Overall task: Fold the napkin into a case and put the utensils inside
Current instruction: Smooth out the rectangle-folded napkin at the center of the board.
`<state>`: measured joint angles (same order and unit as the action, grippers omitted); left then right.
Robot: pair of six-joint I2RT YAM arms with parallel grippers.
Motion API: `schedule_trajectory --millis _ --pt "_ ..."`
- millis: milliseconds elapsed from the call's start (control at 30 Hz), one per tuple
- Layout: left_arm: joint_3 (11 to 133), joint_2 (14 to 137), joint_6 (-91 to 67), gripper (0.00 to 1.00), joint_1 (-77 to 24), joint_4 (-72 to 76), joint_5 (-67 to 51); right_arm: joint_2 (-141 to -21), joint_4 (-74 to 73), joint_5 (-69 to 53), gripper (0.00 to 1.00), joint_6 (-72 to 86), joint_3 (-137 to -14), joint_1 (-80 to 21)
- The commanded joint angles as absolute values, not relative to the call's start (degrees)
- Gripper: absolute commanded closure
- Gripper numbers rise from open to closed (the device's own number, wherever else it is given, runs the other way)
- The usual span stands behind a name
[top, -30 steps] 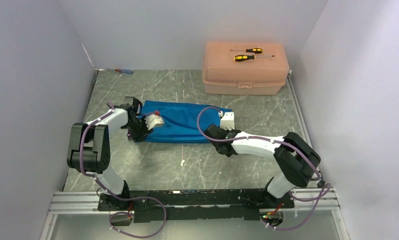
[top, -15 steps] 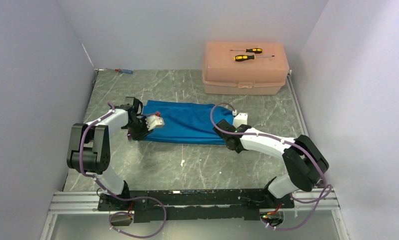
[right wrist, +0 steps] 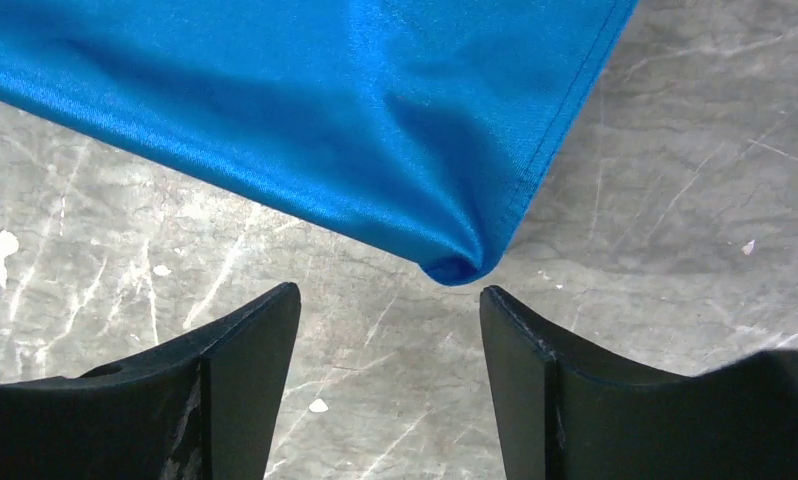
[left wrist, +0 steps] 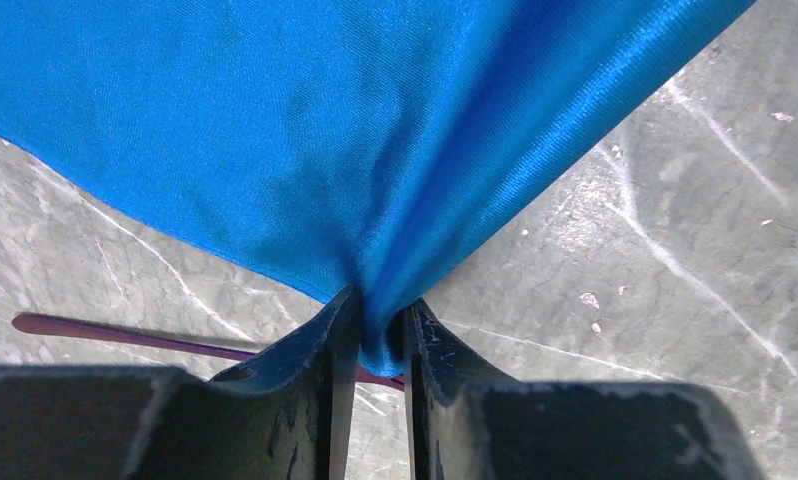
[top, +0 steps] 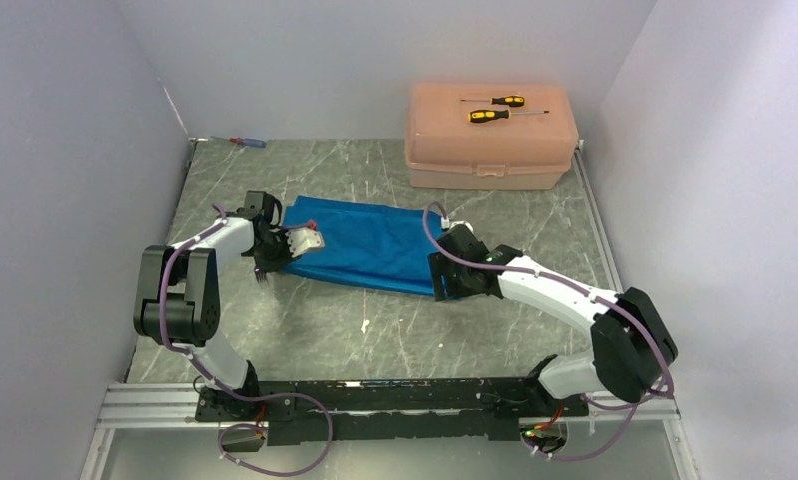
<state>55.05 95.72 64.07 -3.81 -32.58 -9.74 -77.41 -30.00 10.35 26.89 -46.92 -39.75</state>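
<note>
The napkin (top: 365,255) lies spread as a long, rumpled blue strip across the middle of the table (top: 405,335), its left end tilted slightly toward the far side. At that left end the left gripper (left wrist: 375,322) has its jaws nearly together, pinching a bunched fold of the cloth's edge, and the fabric fans out from the pinch. Beneath those fingers a slim purple handle of the fork (left wrist: 125,332) rests on the tabletop, running under the gripper. At the napkin's near right corner the right gripper (right wrist: 387,295) stands wide open and holds nothing. The curled corner sits just ahead of its fingertips, in line with the gap and touching neither one. Well apart, at the far right, a peach box (top: 490,155) carries two yellow-and-black screwdrivers (top: 497,108) on its lid.
</note>
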Motion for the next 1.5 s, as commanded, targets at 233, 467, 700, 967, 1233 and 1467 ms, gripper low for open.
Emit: schedule_trajectory --millis 233,467,700,967,1233,1467 --pt "53.94 97.36 64.92 0.72 -2.30 -38.04 -8.04 -77.10 -22.93 -2.42 0.59 35.69 -48.25 -36.01" --pt "53.70 98.49 62.95 0.78 -1.61 -34.64 -4.87 -78.94 -23.36 -6.00 0.60 40.59 -45.78 -35.54" --pt "55.19 101.87 60.48 0.90 -0.67 -33.86 -2.95 -78.43 -23.33 -5.88 0.63 43.07 -39.69 -33.21" --pt "57.28 96.79 61.48 0.61 -0.18 -41.20 -9.94 -76.01 -31.76 -3.45 0.52 34.59 -48.80 -25.04" --pt "67.58 94.98 59.50 0.26 0.48 -52.30 -19.36 -83.61 -30.82 -5.57 0.29 31.43 -59.39 -16.56" --pt "81.96 99.88 56.31 0.27 3.16 -60.10 -24.19 -92.31 -24.00 -10.51 0.37 32.64 -59.20 -16.18"
